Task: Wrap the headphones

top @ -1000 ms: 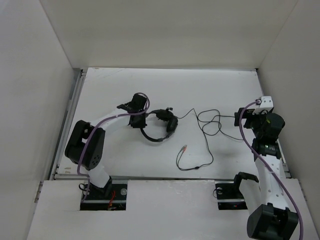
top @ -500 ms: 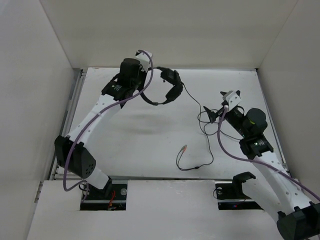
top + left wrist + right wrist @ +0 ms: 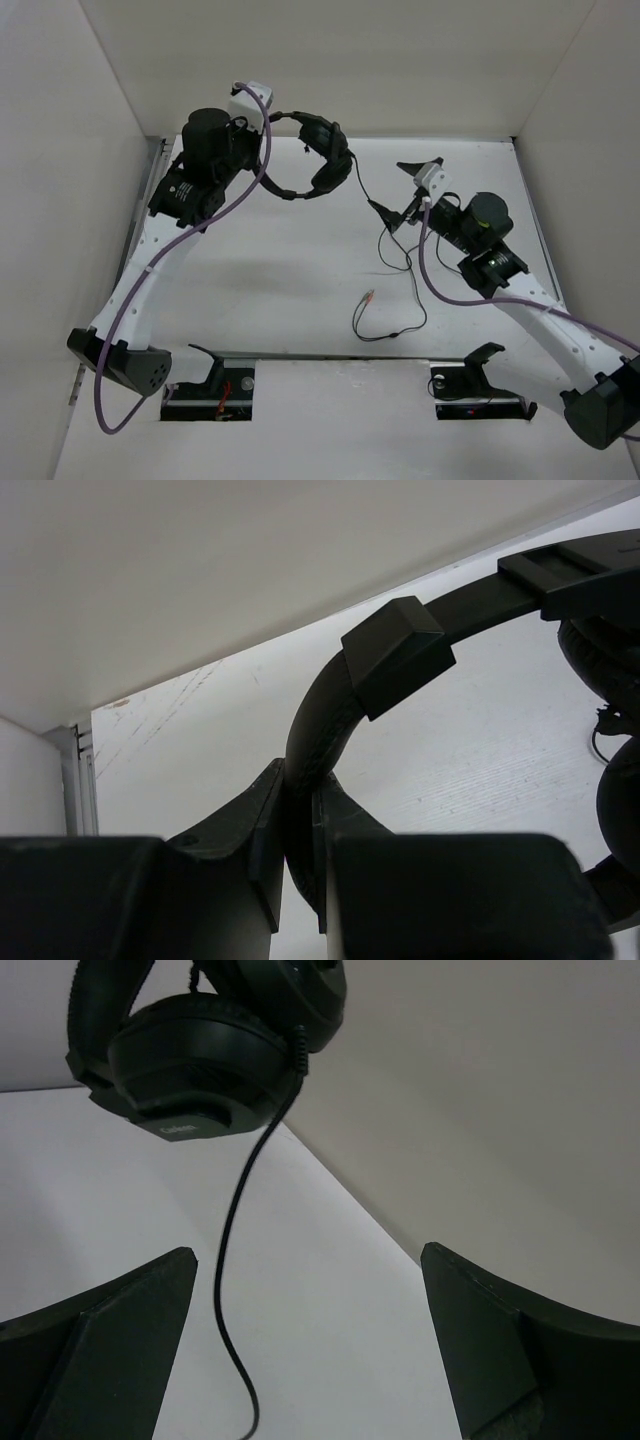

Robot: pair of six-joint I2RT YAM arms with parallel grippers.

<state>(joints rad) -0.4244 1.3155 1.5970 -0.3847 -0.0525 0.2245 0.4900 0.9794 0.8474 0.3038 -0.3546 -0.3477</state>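
— White table (image 3: 300, 290), closed in by plain white walls (image 3: 350, 60) on three sides. Where are the headphones (image 3: 315, 160) seen?

— Held in the air over the back of the table, left of centre, close to the rear wall. The headband (image 3: 320, 710) is clamped by the left gripper (image 3: 268, 120), whose fingers (image 3: 255, 830) are pressed tight against both sides of the band.

— What is seen of the rest?

— One ear cup (image 3: 190, 1060) is seen from beneath in the right wrist view. It is hung below and to the right of the grip. The cable (image 3: 235, 1260) is seen dropping out of it.

— Cable run?

— It is led down from the ear cup, past the right gripper (image 3: 388, 185), and laid in loose loops on the table. The pink and orange plugs (image 3: 370, 295) are laid flat near the middle front, well apart from both arms.

— Right gripper state?

— Jaws are spread fully wide and nothing is held. It is pointed up toward the headphones. In the wrist view the cable is seen hanging between the two fingers (image 3: 110, 1350) and is touched by neither.

— Is contact confirmed from the overhead view?

— It cannot be told there, because the cable is too thin where it passes the gripper.
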